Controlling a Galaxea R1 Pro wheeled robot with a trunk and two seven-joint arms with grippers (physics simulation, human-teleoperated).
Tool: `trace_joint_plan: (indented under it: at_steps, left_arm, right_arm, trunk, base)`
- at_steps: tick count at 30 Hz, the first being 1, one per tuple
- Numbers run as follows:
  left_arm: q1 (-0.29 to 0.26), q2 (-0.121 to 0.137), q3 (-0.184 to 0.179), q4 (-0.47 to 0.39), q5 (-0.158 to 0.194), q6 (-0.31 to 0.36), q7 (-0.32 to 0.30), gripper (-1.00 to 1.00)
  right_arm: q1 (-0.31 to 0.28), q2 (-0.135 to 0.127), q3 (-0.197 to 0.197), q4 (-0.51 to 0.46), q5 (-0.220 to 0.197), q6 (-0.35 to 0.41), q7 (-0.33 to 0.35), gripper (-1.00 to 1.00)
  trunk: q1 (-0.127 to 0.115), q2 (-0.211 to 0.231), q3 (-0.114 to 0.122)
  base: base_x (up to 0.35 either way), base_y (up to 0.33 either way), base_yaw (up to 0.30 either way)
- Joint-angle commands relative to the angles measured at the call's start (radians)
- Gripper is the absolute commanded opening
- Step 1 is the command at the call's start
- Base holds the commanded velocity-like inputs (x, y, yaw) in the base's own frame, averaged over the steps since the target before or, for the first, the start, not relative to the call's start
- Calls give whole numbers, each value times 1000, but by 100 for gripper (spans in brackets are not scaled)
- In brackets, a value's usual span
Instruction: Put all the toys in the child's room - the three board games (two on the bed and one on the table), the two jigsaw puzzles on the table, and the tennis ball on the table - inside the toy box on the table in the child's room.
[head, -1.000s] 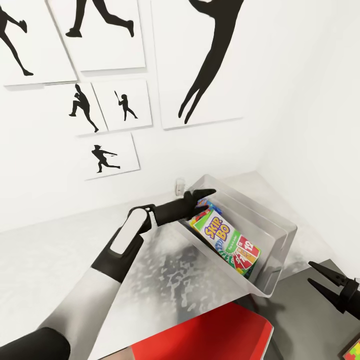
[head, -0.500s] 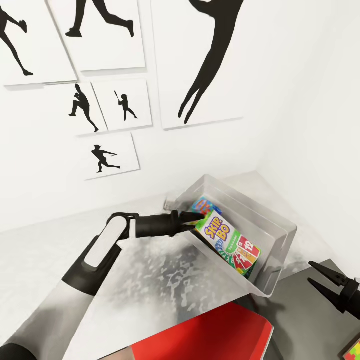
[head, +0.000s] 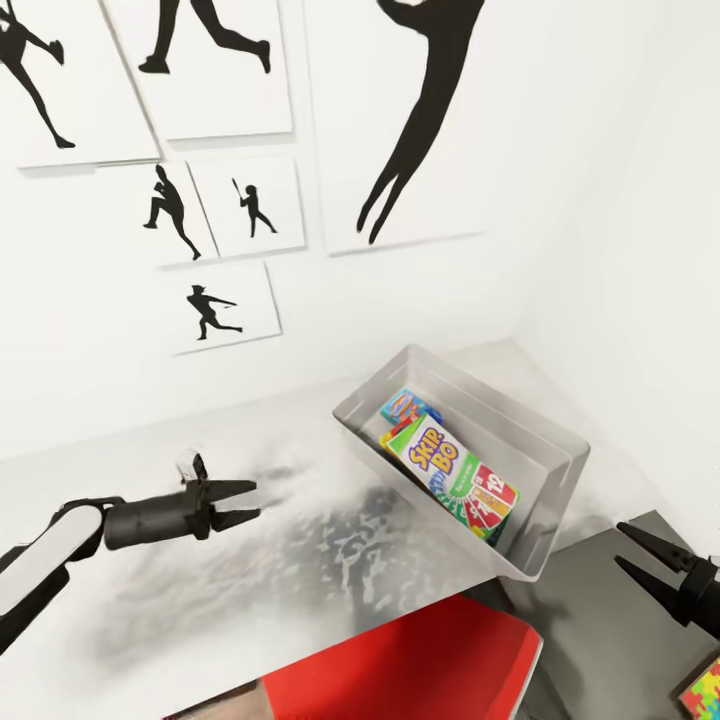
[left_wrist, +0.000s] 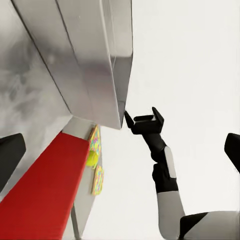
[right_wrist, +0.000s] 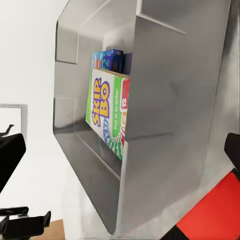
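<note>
While both pincers gape empty | toy box (head: 545, 455) tilted | Skip-Bo game (head: 450, 470) inside

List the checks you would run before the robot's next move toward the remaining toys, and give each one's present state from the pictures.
1. Left pincer empty and open: ok.
2. Left pincer clear of the toy box: ok, a stretch of table lies between them.
3. Skip-Bo game inside the toy box: ok, it leans against a blue box.
4. Right pincer empty and open: ok.
5. Jigsaw puzzles and tennis ball in the toy box: not ok, they lie on the table past the box.
6. Third board game in the box: cannot tell.
</note>
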Motion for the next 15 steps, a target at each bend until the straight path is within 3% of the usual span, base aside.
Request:
trace_joint_plan:
  at_steps: [1, 2, 7, 15]
  left_arm:
    - [12, 14, -2, 11, -1, -4, -29, 100]
    - [33, 35, 3, 24, -1, -13, -68, 100]
    - [66, 72, 42, 58, -1, -28, -150, 100]
    - [74, 82, 61, 69, -2, -33, -172, 100]
  right_arm:
    - [0, 0, -1, 0, 8, 3, 9, 100]
    - [0, 0, -2, 0, 8, 3, 9, 100]
    - [0, 0, -3, 0, 8, 3, 10, 100]
    - [0, 0, -3, 0, 8, 2, 10, 100]
  trunk:
    - [0, -2, -1]
    - [0, -2, -1]
    - [0, -2, -1]
    - [0, -2, 4]
  base:
    - [-197, 0, 0]
    - [-156, 0, 0]
    - [-74, 0, 0]
    - [-20, 0, -31]
